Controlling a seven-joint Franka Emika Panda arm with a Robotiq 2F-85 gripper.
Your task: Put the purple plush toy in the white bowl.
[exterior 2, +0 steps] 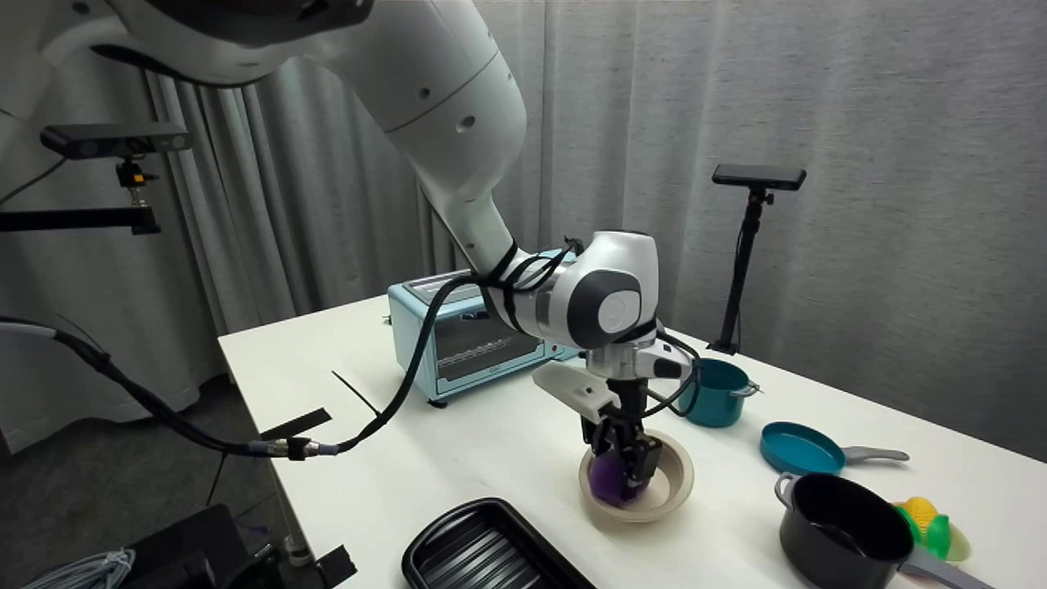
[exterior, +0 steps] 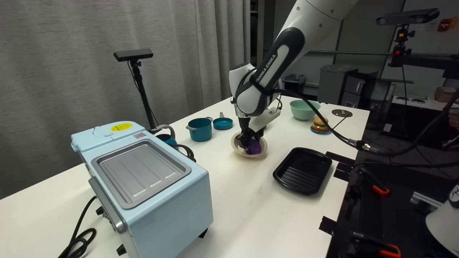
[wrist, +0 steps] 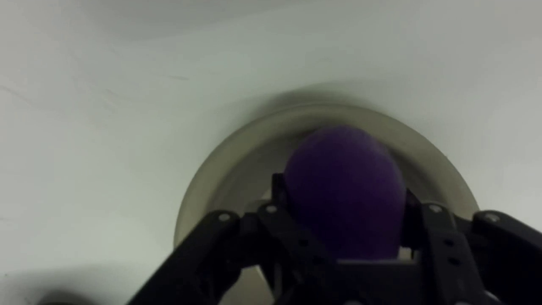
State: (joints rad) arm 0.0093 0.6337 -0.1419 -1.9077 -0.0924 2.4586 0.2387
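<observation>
The purple plush toy [wrist: 345,186] is a round dark-purple lump. In the wrist view my gripper [wrist: 344,205] has a finger pressed against each side of it. The white bowl [wrist: 220,165], shallow and cream coloured, lies beneath the toy. In both exterior views my gripper [exterior: 250,142] [exterior 2: 628,470] points down into the bowl [exterior: 237,147] [exterior 2: 679,478], with the toy [exterior: 255,147] [exterior 2: 607,478] within the bowl's outline, towards one side. I cannot tell whether the toy touches the bowl's bottom. The fingers hide part of the toy and bowl.
A black tray [exterior: 303,171] lies close to the bowl. A light-blue toaster oven [exterior: 172,200], a teal pot [exterior: 200,129] and a teal pan [exterior: 222,124] stand around. Further off are a light-green bowl [exterior: 303,109], a burger toy [exterior: 320,125] and a dark pot [exterior 2: 842,532].
</observation>
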